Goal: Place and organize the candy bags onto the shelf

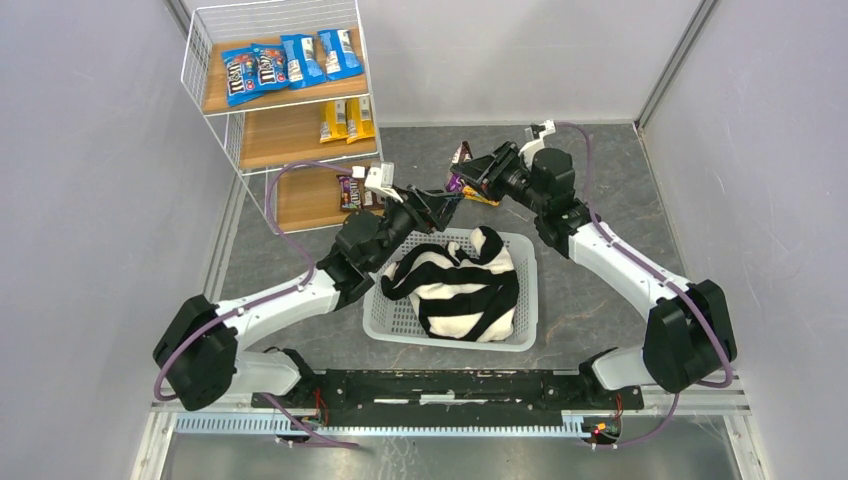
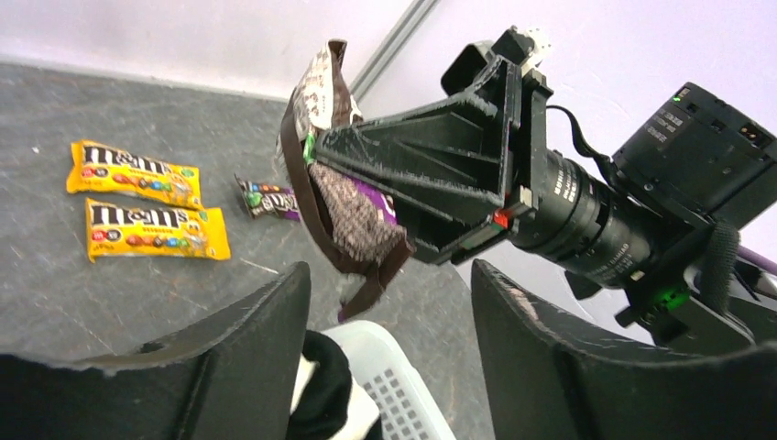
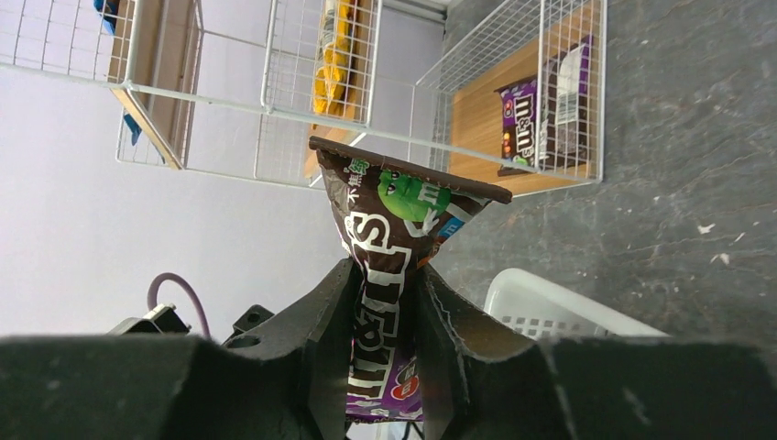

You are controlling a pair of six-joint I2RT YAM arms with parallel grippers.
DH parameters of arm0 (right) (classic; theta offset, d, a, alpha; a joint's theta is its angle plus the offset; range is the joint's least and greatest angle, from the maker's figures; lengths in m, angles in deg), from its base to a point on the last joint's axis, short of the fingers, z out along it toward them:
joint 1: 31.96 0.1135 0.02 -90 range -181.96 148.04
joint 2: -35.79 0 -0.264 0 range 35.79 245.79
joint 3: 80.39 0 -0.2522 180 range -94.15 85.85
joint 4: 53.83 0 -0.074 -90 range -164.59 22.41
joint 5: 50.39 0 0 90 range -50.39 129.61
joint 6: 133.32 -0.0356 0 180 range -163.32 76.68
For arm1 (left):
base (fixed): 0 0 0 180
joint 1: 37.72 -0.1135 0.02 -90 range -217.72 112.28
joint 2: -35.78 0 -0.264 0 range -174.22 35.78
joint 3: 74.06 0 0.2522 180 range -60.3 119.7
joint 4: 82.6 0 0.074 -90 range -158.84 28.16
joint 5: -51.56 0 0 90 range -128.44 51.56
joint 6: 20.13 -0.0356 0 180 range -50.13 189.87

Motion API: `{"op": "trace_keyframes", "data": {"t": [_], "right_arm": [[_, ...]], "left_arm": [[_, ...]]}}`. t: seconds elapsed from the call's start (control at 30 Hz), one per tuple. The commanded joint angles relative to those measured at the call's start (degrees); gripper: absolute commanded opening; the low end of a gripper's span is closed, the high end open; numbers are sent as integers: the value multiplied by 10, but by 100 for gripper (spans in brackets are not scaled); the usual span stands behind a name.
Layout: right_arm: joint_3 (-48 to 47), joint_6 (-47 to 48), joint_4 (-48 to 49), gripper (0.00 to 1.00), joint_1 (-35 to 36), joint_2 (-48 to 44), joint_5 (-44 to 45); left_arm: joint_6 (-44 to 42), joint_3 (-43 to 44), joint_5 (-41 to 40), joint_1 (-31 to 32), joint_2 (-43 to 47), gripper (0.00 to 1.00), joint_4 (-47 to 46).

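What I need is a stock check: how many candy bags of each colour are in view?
Blue candy bags: 4, on the shelf's top board.
Yellow-orange candy bags: 4, with 2 on the shelf and 2 on the table.
Dark purple-brown candy bags: 4, with 2 on the shelf, 1 on the table, 1 in the right gripper.
Total: 12.

You're working in a lab test cell, not a home or a shop. Plain pale panels (image 1: 90, 150) wall it in on three sides, and a dark grey mat (image 1: 420, 150) lies below both sets of jaws. Your two arms (image 1: 280, 300) are bolted to a black bar (image 1: 450, 385) well behind the jaws, trailing purple cables (image 1: 267, 200). A wire shelf (image 1: 285, 135) stands just beyond the left jaws.
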Motion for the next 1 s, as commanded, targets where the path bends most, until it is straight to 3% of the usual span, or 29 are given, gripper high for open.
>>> {"op": "trace_keyframes", "data": {"t": [0.0,0.47,0.6,0.73,0.97], "right_arm": [[3,-33,32,35,13,-2,17],[4,-28,19,39,22,-8,39],[-1,1,11,71,22,-9,41],[0,41,0,88,15,-17,44],[25,106,-24,90,-31,-45,38]], "left_arm": [[-54,6,-31,4,-21,67,-82],[-9,22,-117,4,-3,27,21],[37,23,-119,-3,18,11,70],[97,18,-46,-61,51,7,137],[213,-94,162,-256,181,6,154]]}}
